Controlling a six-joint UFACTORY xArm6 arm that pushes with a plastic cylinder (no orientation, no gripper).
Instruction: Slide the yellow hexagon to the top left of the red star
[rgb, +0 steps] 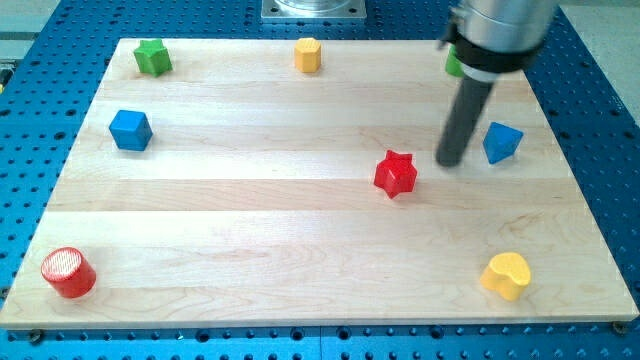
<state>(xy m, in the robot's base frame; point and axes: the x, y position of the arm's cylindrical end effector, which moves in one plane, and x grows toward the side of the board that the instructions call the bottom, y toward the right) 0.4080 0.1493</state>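
Observation:
The yellow hexagon sits near the top edge of the wooden board, a little left of the middle. The red star lies right of centre. My tip rests on the board just right of the red star and a little above it, between the star and a blue triangular block. The tip touches neither block. The hexagon is far up and left of the tip.
A green star is at the top left, a blue block below it, a red cylinder at the bottom left, a yellow heart at the bottom right. A green block is partly hidden behind the arm.

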